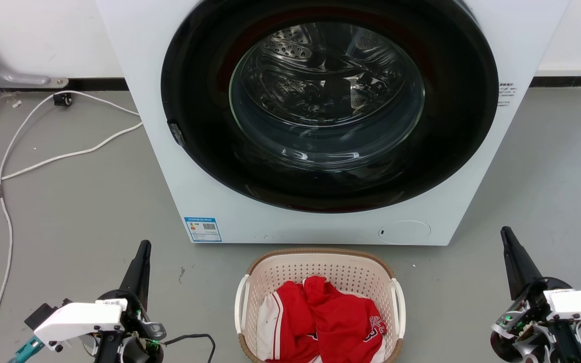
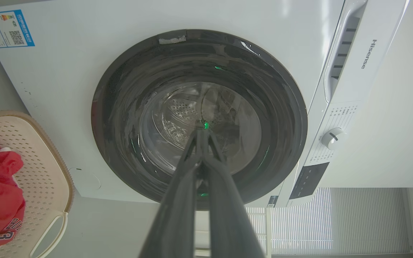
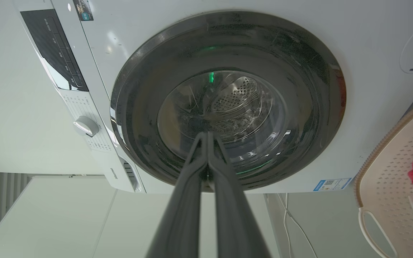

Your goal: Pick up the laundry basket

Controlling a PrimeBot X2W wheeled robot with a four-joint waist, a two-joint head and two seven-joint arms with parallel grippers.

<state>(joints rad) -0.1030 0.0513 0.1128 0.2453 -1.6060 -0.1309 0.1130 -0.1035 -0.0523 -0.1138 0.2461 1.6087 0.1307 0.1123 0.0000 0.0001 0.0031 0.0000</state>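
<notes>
My left gripper (image 1: 143, 246) is pinched fully closed, the two dark fingers pressed together to a single point in its own wrist view (image 2: 201, 133), and it holds nothing and touches nothing. My right gripper (image 1: 506, 231) is the same: jaws together, empty, hanging free in the air. Both point up and forward at the washing machine (image 1: 169, 166), whose round door is shut, and both wrist cameras look straight at its glass. The laundry basket (image 1: 321, 251) stands on the grey floor (image 1: 83, 217) between the two grippers, well apart from each, with its far rim just in front of the foot of the machine. A red garment (image 1: 326, 317) with white trim lies bundled inside it. The white left handle (image 1: 240, 302) and right handle (image 1: 400, 307) are both bare and in plain reach, one toward each arm. As I read it, the task has not really begun: no contact, no grasp, no lift, and the basket sits flat on the floor. What is left is everything that matters, I think: open both grippers, bring them down and inward to the handles or the brown rim, close on them, and raise the basket level so the clothes stay in
</notes>
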